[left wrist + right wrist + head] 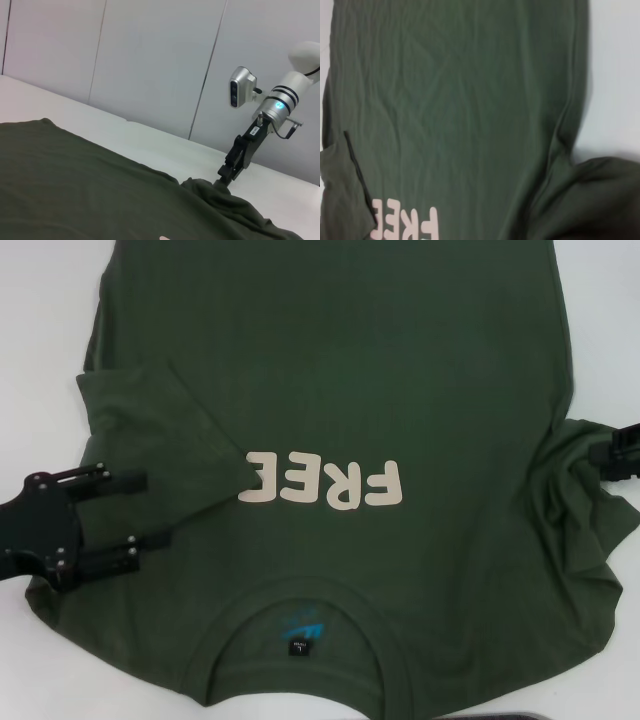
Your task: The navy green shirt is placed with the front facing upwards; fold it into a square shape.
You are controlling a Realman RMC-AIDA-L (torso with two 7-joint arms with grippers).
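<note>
Spread front-up across the white desk (40, 360): the large dark olive-green cotton short-sleeved T-shirt (350, 370) with cream "FREE" lettering (325, 483) on the chest, collar (300, 625) nearest the robot, hem running off the far edge of the head view. Left sleeve (165, 440) already laid inward over the body, its hem covering the lettering's last character, probably as the first narrowing fold toward a square. Over that folded sleeve, low and near the cloth, the black left gripper (135, 520), fingers apart and clamped on nothing. At the opposite side, right sleeve (585, 490) bunched and raised off the desk, gathered toward the black right gripper (224, 177), which is opening, letting go of the fabric. Behind the desk, a pale panelled wall (150, 60).
</note>
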